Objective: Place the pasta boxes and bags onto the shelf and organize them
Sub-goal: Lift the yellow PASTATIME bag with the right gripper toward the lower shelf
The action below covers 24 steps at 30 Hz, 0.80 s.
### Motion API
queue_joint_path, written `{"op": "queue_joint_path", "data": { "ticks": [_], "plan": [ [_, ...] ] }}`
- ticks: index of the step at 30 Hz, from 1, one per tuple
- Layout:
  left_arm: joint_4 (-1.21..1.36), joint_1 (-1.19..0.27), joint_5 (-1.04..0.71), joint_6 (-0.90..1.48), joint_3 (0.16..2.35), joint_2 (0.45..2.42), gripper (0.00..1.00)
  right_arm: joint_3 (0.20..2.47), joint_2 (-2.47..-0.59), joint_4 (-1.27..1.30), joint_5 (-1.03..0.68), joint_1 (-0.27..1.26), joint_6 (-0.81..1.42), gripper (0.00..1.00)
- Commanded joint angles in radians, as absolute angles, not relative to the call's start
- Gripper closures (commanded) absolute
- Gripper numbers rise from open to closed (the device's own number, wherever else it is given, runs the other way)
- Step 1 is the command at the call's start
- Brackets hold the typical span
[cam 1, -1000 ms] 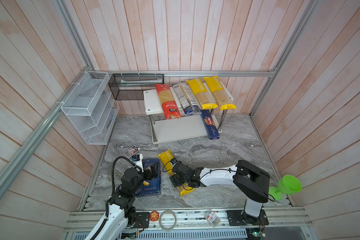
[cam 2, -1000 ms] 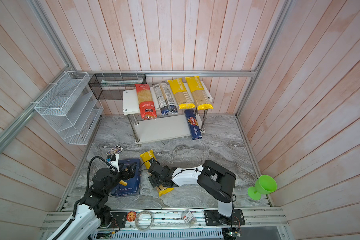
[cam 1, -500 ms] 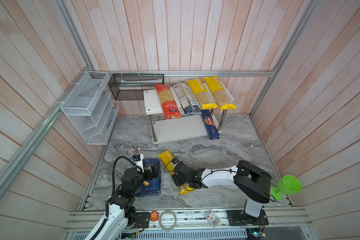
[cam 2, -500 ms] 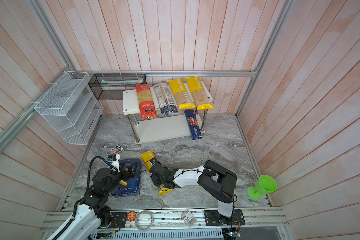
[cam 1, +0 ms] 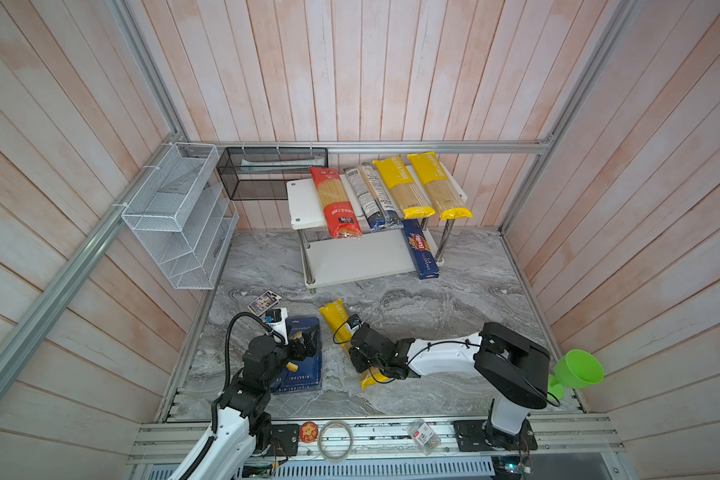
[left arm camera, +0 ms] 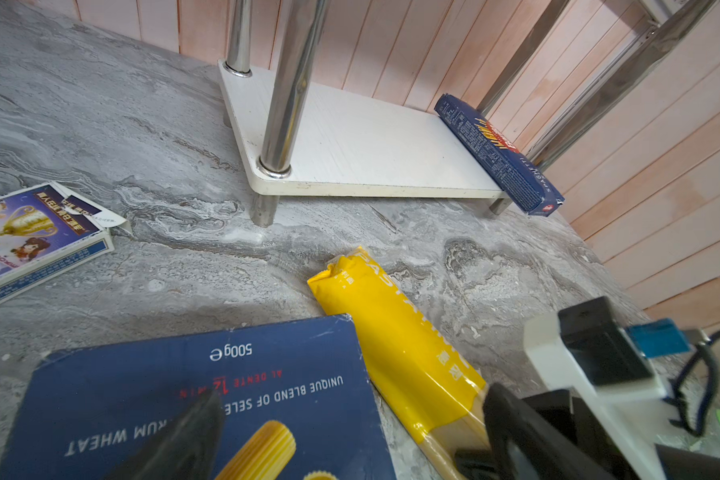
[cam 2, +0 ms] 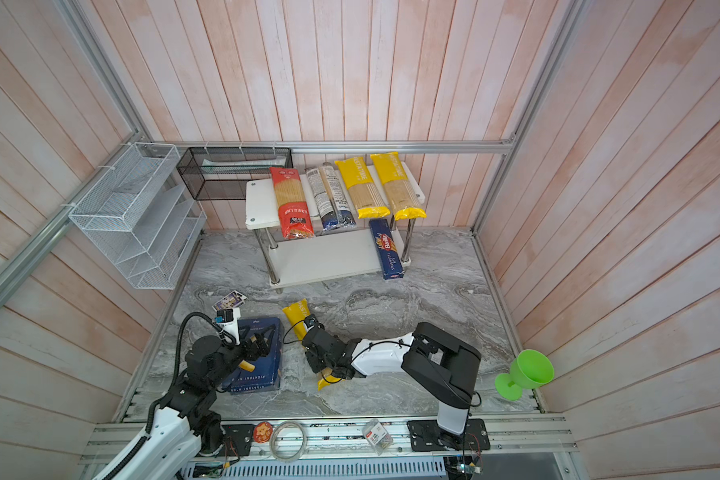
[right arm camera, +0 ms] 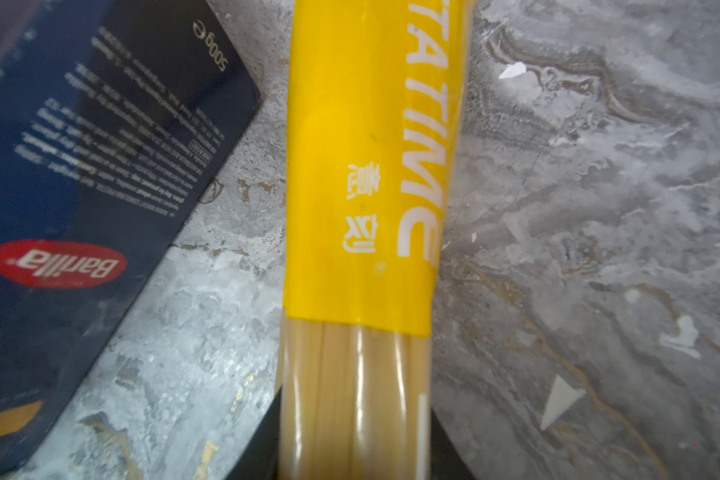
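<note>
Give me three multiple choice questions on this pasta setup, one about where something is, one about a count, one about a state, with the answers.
1. Where is the narrow Barilla box?
A. on the shelf's lower board, at its right end
B. on the top board
C. off the shelf altogether

2. How many bags lie on the top board?
A. two
B. four
C. five

3. What is the right gripper doing?
A. hanging open over the shelf
B. shut on nothing in mid-air
C. gripping the loose yellow bag that lies on the table

Answers:
1 A: both top views show it along the lower board's right edge.
2 B: a red bag, a blue-and-clear bag and two shelved yellow bags.
3 C: the right wrist view shows its fingers against both sides of the bag.
</note>
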State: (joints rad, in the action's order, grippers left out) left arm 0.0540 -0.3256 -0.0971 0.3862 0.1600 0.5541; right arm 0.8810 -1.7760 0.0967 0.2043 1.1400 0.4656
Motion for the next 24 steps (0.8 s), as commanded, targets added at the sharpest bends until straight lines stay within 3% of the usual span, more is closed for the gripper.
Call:
{"op": "queue_joint_path", "data": {
  "ticks": [1,12,24],
  "plan": [
    [0.084,-0.321,-0.104,0.374,0.174,0.558,0.00,0.862,-1.741,0.022,0.190,1.144,0.477,0.70],
    [0.085,-0.322,-0.109,0.371,0.172,0.555,0.00,0.828,-1.627,-0.003,0.234,1.121,0.526,0.82],
    [0.089,-0.322,-0.120,0.369,0.173,0.559,0.00,0.777,-1.465,-0.062,0.287,1.081,0.566,0.86]
  ]
}}
